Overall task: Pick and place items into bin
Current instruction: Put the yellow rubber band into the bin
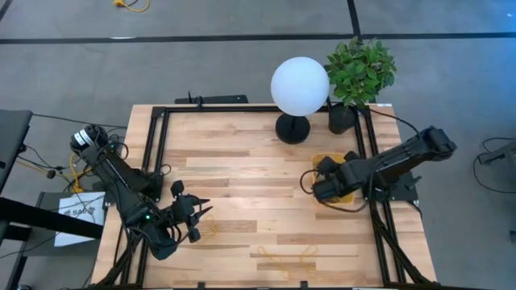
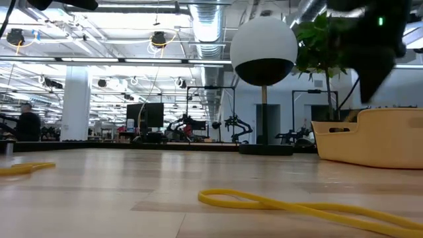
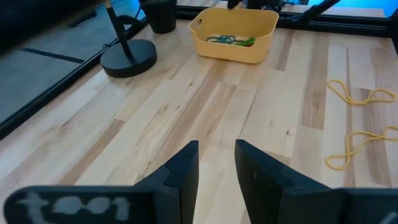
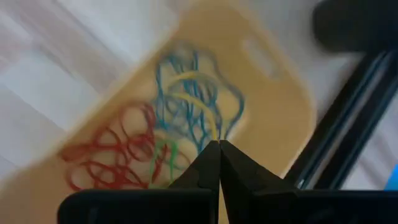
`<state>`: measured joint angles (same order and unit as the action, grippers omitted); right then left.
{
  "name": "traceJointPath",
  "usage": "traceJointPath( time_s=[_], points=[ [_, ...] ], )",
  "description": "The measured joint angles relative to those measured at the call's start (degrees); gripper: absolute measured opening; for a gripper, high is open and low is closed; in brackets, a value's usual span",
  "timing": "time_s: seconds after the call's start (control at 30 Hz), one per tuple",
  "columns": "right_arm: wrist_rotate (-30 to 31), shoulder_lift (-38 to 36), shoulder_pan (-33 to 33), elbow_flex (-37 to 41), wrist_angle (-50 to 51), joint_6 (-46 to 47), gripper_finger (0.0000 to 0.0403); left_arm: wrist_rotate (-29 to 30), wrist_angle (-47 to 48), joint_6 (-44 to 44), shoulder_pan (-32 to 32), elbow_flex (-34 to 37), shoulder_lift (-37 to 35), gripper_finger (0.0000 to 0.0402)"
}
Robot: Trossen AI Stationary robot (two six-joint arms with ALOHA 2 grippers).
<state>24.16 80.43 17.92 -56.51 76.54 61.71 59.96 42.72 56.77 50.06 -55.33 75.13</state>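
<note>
Right gripper (image 4: 219,144) is over the yellow-orange bin (image 4: 273,106) at the counter's (image 1: 242,161) right side, fingers pinched on a yellow band (image 4: 198,107) above the red, blue and green ones inside. Left gripper (image 3: 216,163), slightly parted and empty, waits near the front-left, with three yellow bands (image 3: 364,96) loose on the wood.

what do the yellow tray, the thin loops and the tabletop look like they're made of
Shallow yellow-orange tray: looks like matte moulded plastic, with rounded corners and a cut-out handle. Thin yellow loops on the table: probably rubber, lying limp and twisted. Pale plank tabletop: wood, with visible grain and joined strips.
</note>
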Motion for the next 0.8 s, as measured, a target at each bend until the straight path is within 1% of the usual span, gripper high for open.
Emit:
traceJointPath(
  time_s=[0.07, 0.13, 0.2, 0.3, 0.43, 0.6, 0.7, 0.8],
  points=[
    [-3.9, -0.8, -2.0, 4.0, -4.0, -3.4, 0.0, -0.2, 0.0, 0.0, 0.0, 0.0, 0.0, 0.0096],
    [-5.8, -1.9, -3.7, 7.8, -9.6, -7.1, 0.0, -0.3, -0.1, 0.0, 0.0, 0.0, 0.0, 0.0096],
    [-6.3, -3.0, -5.6, 10.6, -13.3, -9.7, 0.0, -0.3, -0.1, 0.0, 0.0, 0.0, 0.0, 0.0096],
    [-6.2, -4.0, -8.4, 13.0, -15.7, -9.7, 0.0004, -0.2, -0.1, 0.0, 0.0, 0.0, 0.0, 0.0096],
    [-7.3, -4.0, -11.0, 13.1, -14.7, -8.4, 0.0023, 0.0, -0.1, 0.0, 0.0, 0.0, 0.0, 0.0096],
    [-8.6, -4.0, -12.6, 13.1, -14.8, -9.1, 0.0061, 0.1, -0.1, 0.0, 0.0, 0.0, 0.0, 0.0096],
    [-11.3, -4.0, -12.8, 12.5, -14.7, -8.7, 0.008, 0.1, -0.1, 0.0, 0.0, 0.0, 0.0, 0.0096],
    [-14.3, -4.0, -11.8, 10.0, -15.4, -7.3, 0.0091, 0.1, -0.1, 0.0, 0.0, 0.0, 0.0, 0.0096]
  ],
)
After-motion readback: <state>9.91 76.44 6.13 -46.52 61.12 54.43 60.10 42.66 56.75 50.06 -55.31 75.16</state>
